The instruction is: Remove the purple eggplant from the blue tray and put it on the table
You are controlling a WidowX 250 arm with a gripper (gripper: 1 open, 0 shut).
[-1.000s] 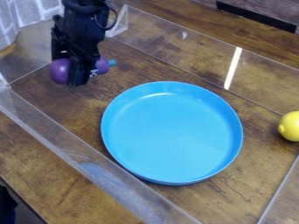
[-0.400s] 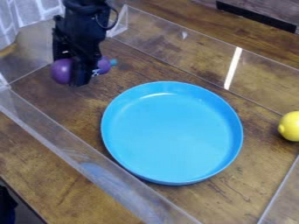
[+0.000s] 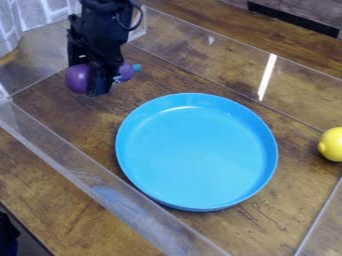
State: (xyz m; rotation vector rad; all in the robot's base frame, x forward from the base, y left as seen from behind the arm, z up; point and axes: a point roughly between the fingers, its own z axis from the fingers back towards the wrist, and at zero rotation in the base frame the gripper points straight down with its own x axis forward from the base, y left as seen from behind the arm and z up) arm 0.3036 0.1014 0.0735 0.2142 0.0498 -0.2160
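The pincer (image 3: 95,84) is closed on the eggplant (image 3: 79,79), and both have been shifted slightly right in the view and a little upward since the earlier frame, while the tray (image 3: 197,152) has been left unmoved, apart from the pincer. The eggplant's middle is hidden by 1 dark finger, and whether the table (image 3: 47,100) is touched cannot be made out.
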